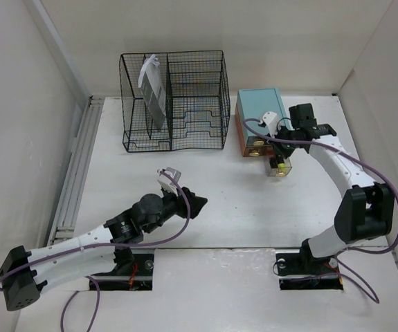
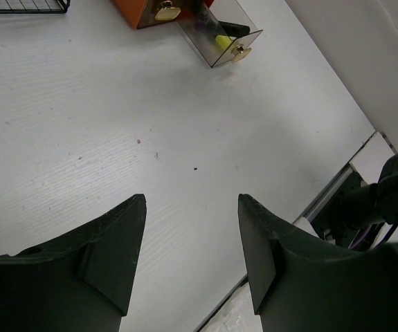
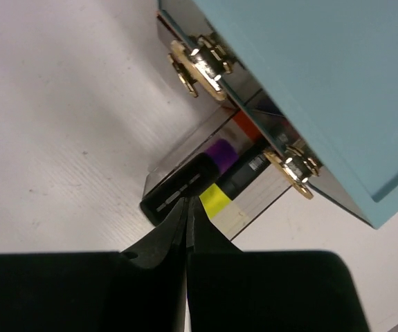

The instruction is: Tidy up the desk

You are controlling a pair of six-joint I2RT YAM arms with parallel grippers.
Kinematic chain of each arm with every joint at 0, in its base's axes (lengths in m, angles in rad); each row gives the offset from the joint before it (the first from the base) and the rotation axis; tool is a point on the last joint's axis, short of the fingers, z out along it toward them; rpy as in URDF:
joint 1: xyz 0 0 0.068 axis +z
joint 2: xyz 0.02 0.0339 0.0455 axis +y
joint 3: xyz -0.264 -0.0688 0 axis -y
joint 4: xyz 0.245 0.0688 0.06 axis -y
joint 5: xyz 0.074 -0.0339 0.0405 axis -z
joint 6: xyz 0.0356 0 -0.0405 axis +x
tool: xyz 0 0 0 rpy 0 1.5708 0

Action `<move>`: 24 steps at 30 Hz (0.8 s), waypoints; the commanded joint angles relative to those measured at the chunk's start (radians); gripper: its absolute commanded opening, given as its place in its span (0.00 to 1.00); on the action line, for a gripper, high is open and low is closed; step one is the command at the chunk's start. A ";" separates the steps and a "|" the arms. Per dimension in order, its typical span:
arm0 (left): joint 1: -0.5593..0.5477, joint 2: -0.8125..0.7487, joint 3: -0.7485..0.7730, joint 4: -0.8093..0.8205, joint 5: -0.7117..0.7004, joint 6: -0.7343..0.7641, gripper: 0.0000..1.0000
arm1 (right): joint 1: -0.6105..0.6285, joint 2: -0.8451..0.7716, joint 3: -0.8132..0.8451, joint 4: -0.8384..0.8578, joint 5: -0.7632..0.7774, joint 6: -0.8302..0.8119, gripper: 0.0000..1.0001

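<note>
Right wrist: right gripper point(image 3: 187, 207) hovering shut, empty, above open clear drawer point(image 3: 248, 213) of markers point(image 3: 219, 155), at 2 o'clock on counter point(image 1: 219, 197), likely readying closing push; left gripper point(image 2: 192, 207) hanging half-open, empty.

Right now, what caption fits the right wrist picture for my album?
Shut right pincer poised at a clear drawer of markers pulled out of the teal-topped box.

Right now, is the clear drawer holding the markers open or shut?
Open: the drawer juts out of the teal box, markers showing inside.
</note>
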 commanded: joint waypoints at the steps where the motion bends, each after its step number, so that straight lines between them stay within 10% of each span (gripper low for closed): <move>1: -0.006 -0.009 0.015 0.050 0.011 0.003 0.53 | -0.005 -0.029 -0.005 -0.046 -0.075 -0.054 0.00; 24: -0.006 0.000 0.015 0.061 0.020 0.003 0.54 | -0.025 -0.072 -0.200 -0.132 0.031 -0.212 0.00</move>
